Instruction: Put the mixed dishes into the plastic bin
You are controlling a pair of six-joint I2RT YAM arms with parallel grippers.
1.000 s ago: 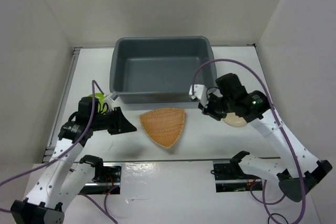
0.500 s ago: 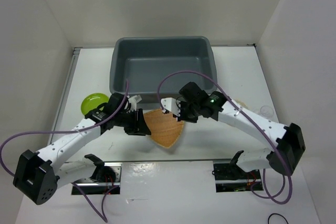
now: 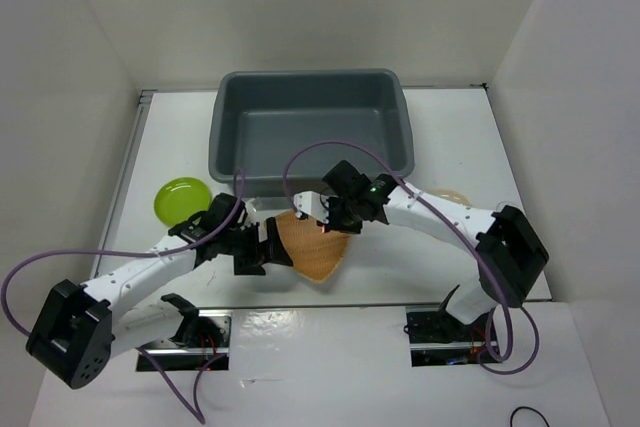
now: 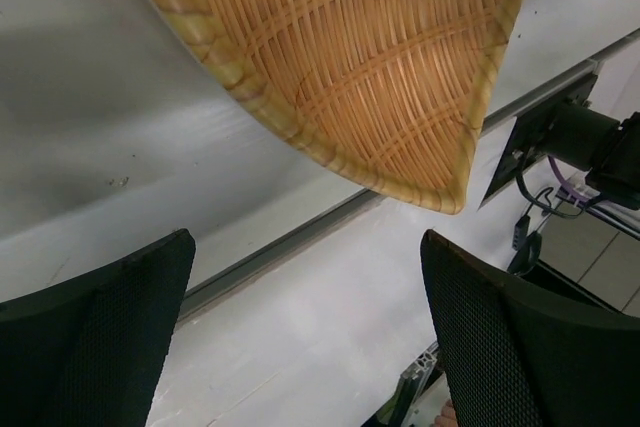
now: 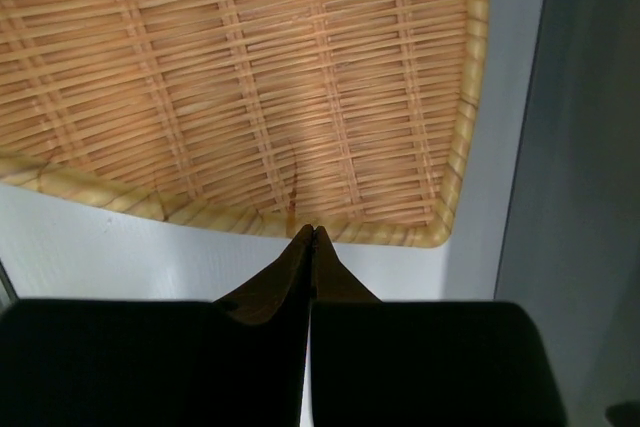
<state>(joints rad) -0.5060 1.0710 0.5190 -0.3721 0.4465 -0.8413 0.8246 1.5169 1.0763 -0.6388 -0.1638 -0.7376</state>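
The lime-green round plate (image 3: 180, 199) lies on the table (image 3: 460, 137) at the far left, apart from both arms. Next comes the left gripper (image 3: 268, 248), its jaws spread wide and holding nothing; it sits just beside the left edge of the tan woven plate (image 3: 316, 243), whose rim shows ahead of the fingers (image 4: 95, 332) in the left wrist view. The woven plate lies flat in front of the dark grey plastic bin (image 3: 310, 135). The right gripper (image 3: 326, 215) has its fingers (image 5: 310, 282) pressed together, tips at the plate's right-hand rim, gripping nothing. A cream dish (image 3: 447, 194) peeks out behind the right arm.
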